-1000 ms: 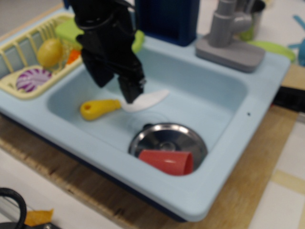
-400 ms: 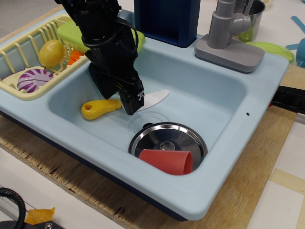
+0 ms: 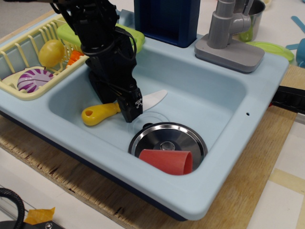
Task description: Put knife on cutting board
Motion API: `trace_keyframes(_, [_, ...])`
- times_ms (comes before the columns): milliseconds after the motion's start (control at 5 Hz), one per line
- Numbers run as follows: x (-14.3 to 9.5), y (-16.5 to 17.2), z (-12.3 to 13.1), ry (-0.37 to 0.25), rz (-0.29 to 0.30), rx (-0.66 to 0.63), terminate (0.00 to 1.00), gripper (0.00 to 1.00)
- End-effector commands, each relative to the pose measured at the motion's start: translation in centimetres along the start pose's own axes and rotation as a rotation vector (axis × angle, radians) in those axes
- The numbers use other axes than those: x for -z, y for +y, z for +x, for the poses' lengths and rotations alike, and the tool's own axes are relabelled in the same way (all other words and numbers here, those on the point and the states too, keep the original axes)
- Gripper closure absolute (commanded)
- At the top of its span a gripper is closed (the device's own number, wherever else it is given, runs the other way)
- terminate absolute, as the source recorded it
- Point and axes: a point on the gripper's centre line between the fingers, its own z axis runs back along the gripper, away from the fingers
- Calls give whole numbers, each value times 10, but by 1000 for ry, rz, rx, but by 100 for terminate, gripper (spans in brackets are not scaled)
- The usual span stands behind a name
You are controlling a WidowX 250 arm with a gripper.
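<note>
The knife [image 3: 98,114], with a yellow handle and a white blade [image 3: 153,98], lies on the floor of the light-blue toy sink [image 3: 224,143], left of the middle. My black gripper [image 3: 127,110] reaches down over the knife's neck, between handle and blade. Its jaws look closed around the neck; the far finger is hidden. The lime-green cutting board [image 3: 67,29] lies behind the sink's back-left rim, mostly hidden by my arm, with one corner [image 3: 137,38] showing on the right.
A pale yellow dish rack [image 3: 10,88] at the left holds a yellow fruit [image 3: 51,51], a purple-and-white piece [image 3: 32,78] and an orange piece [image 3: 74,57]. A steel lid [image 3: 167,138] and a red cup [image 3: 167,161] lie in the sink's front. A grey faucet [image 3: 228,33] and a blue box [image 3: 167,19] stand behind.
My gripper has come down and slightly left onto the knife's neck. The knife's handle has shifted a little down and left, so the knife now lies more slanted.
</note>
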Motion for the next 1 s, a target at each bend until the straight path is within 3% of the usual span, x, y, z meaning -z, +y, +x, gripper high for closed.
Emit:
trace_keyframes(0, [-1, 4, -11, -13, 3, -65, 0, 0])
trace_keyframes(200, [8, 2, -15, 4, -23, -81, 0, 100])
trace_keyframes(800, [-1, -8, 2, 42, -47, -26, 0, 100])
